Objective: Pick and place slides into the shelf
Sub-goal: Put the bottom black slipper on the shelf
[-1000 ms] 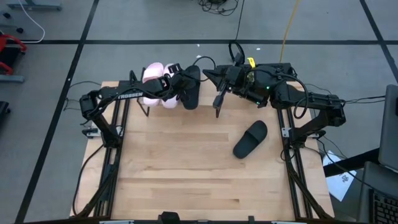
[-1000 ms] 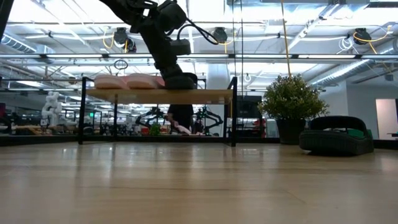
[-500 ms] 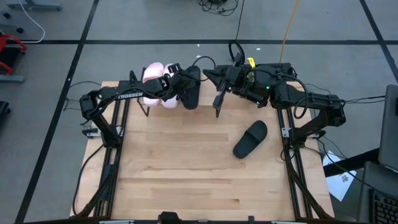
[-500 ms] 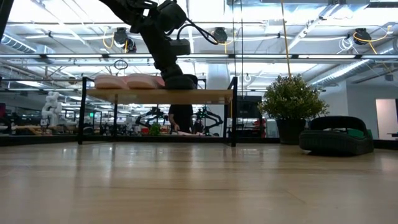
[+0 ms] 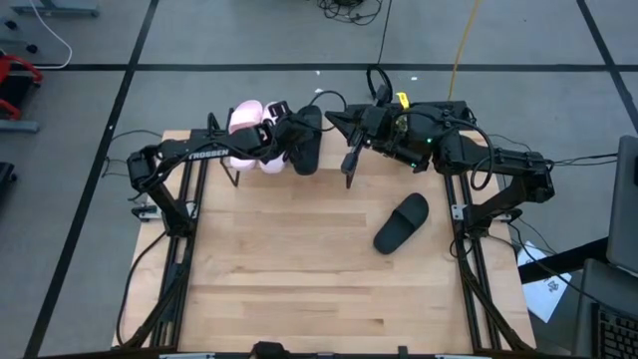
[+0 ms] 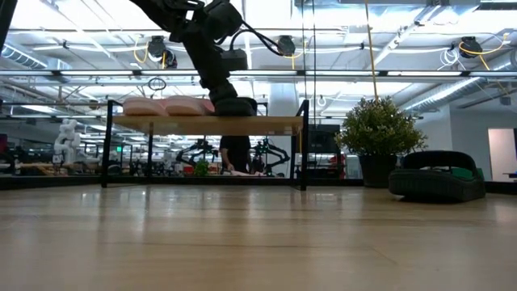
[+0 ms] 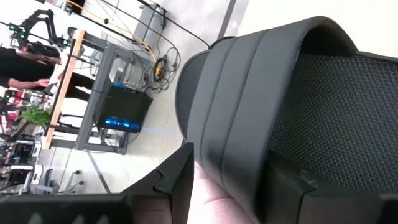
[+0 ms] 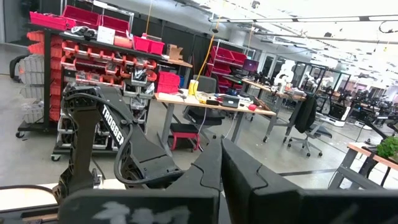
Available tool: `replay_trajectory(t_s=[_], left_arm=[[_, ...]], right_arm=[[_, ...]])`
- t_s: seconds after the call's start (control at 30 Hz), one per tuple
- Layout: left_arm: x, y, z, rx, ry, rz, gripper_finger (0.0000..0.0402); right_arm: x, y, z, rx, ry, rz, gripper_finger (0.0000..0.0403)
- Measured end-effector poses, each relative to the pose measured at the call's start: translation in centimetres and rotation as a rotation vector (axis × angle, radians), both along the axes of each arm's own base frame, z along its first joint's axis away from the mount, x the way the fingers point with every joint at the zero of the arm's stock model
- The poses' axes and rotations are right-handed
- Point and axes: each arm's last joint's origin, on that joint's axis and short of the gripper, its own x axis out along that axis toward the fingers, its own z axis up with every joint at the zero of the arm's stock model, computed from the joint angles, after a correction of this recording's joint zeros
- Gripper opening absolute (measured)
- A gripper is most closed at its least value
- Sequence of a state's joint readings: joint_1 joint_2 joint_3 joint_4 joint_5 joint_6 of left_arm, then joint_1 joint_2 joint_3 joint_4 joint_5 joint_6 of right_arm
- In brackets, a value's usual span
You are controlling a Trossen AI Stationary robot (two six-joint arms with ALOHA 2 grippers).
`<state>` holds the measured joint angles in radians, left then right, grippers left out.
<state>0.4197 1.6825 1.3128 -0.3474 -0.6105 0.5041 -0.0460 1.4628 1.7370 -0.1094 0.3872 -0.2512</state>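
Observation:
The shelf (image 6: 206,124) stands at the table's far edge. Two pale pink slides (image 5: 244,135) lie side by side on its left part. A black slide (image 5: 307,140) lies on the shelf top next to them, sole down. My left gripper (image 7: 233,186) is open over this slide, its fingers either side of the strap (image 7: 249,93). A second black slide (image 5: 402,221) lies on the tabletop at the right. My right gripper (image 5: 349,160) hangs shut with nothing in it near the shelf's right end. My left gripper stands open astride the black slide's strap (image 7: 214,162), coming from the table's left and slanting down. One finger (image 7: 177,177) is beside the strap's edge, the other (image 7: 289,180) is over the footbed. Whether either finger touches the slide, I cannot tell.
The shelf's right part (image 6: 275,124) is bare wood between thin black legs (image 6: 304,145). Bare tabletop (image 5: 299,269) spreads across the middle and near side. Both arms' bases and frames (image 5: 174,229) line the table's left and right edges.

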Motion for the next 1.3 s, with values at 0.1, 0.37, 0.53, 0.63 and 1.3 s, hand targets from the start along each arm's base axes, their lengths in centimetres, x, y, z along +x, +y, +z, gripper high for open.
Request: replay_trajectory(t_s=[0.1, 0.37, 0.53, 0.63, 1.3], left_arm=[[0.0, -0.2, 0.3, 0.018, 0.009, 0.000, 0.0164], [-0.4, -0.3, 1.0, 0.031, -0.007, 0.002, 0.0166], [-0.5, -0.4, 1.2, 0.033, -0.020, 0.004, 0.0166], [-0.5, -0.4, 1.2, 0.031, -0.025, 0.006, 0.0166], [-0.4, -0.4, 1.3, -0.041, -0.172, 0.085, 0.0166]], right_arm=[[0.0, 0.0, 0.0, 0.000, 0.000, 0.000, 0.0000], [0.0, 0.0, 0.0, 0.001, 0.000, 0.000, 0.0000], [0.0, 0.0, 0.0, 0.002, -0.001, 0.000, 0.0000], [0.0, 0.0, 0.0, 0.002, -0.001, 0.000, 0.0000], [0.0, 0.1, 0.0, 0.003, -0.001, 0.002, 0.0000]])
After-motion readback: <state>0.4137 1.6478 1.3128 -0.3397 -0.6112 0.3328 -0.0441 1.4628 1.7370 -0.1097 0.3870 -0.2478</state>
